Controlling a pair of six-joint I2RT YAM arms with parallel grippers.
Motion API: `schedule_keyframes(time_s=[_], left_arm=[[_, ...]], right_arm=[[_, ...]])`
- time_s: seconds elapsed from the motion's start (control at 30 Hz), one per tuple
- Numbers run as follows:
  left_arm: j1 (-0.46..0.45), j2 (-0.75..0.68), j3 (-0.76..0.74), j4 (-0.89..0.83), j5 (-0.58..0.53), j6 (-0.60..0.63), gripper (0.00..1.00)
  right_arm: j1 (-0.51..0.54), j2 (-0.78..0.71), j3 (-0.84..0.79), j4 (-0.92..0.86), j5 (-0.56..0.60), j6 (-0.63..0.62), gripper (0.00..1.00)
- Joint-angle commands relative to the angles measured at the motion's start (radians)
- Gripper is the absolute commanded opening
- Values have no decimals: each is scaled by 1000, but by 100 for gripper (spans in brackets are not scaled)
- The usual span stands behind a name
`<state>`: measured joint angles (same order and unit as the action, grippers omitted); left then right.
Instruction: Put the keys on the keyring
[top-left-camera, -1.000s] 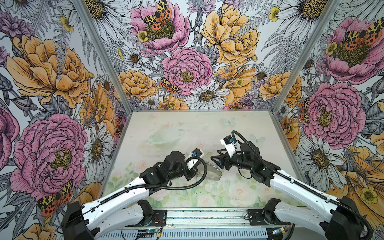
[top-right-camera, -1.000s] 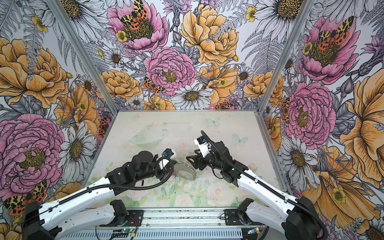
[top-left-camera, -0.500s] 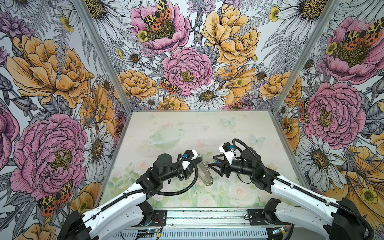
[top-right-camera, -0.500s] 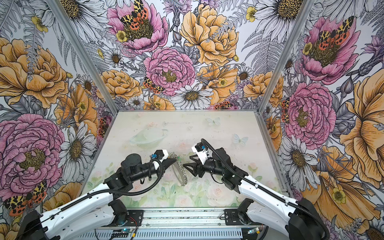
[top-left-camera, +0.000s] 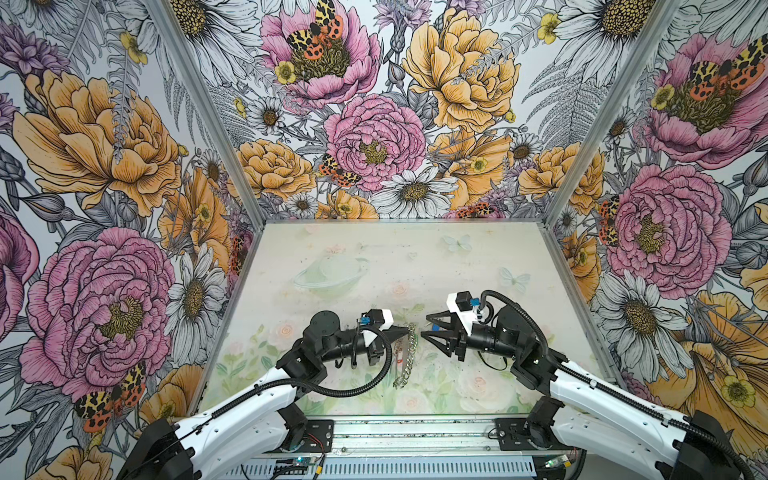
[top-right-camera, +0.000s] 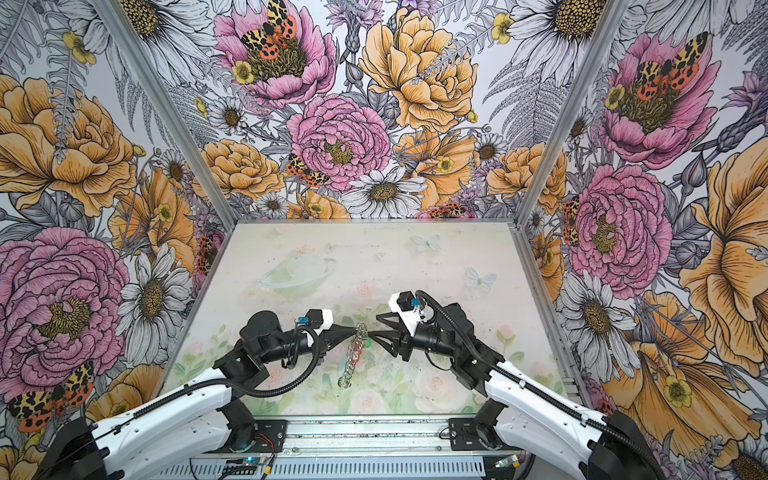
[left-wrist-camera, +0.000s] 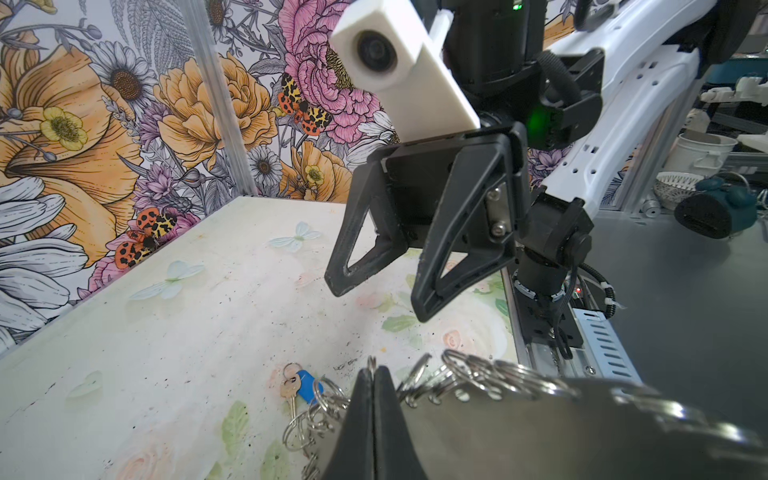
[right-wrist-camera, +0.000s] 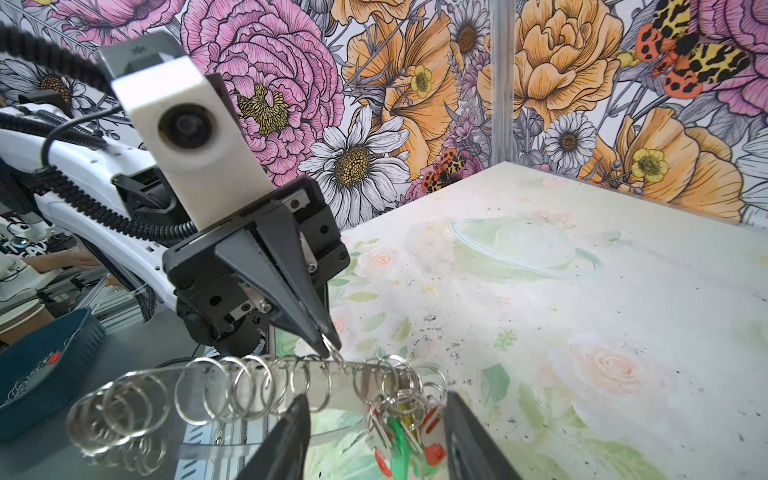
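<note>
The two black grippers are pointing at each other, tip to tip, over the 6 o'clock half of the pale flower-printed table (top-left-camera: 415, 257). The left gripper (top-left-camera: 408, 328) is lying at 9 o'clock with its jaws pressed flat together. It is pinching one small silver wire loop on the rim of the keyring (top-left-camera: 404, 359), a large flat grey metal hoop edged all round with such loops. The right gripper (top-left-camera: 424, 325) is sitting at 3 o'clock with its jaws standing apart and nothing clamped between them.

In both top views the hoop is showing edge-on, like a chain. Its long axis is running from the pinched end at 12 o'clock down towards 6, slightly nearer 7. Whether its low end is resting on the table I cannot tell. The hoop is therefore lying at 9 o'clock from the right gripper, just beside its fingertips and broadside to them.

The keys (right-wrist-camera: 399, 432), a bunch of small oblong plastic tags in red and green on silver rings, are dangling from the hoop close under the pinched loop. In the right wrist view they are sitting in line with the gap between the parted jaws. The right arm is the free one, so I am judging that the next move turns on closing on the hoop's pinched end, not across that bunch.
</note>
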<state>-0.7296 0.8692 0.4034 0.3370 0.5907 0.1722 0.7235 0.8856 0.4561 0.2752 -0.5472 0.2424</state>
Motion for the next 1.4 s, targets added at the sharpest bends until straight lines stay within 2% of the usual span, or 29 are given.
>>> schedule_keyframes(time_s=[0.0,0.23,0.57,1.2,1.37], left_arm=[[10,-1,0,114,91,-24,0],[10,7,1,124,136,-33,0],[12,29,12,141,178,-56,0],[15,43,17,169,210,-79,0],[16,51,17,173,213,-82,0]], right_arm=[[4,-1,-11,58,-43,-13,48],[2,16,-5,74,-58,-12,41],[8,42,-12,122,-193,21,36],[31,97,0,146,-228,9,21],[31,102,14,131,-244,-4,12]])
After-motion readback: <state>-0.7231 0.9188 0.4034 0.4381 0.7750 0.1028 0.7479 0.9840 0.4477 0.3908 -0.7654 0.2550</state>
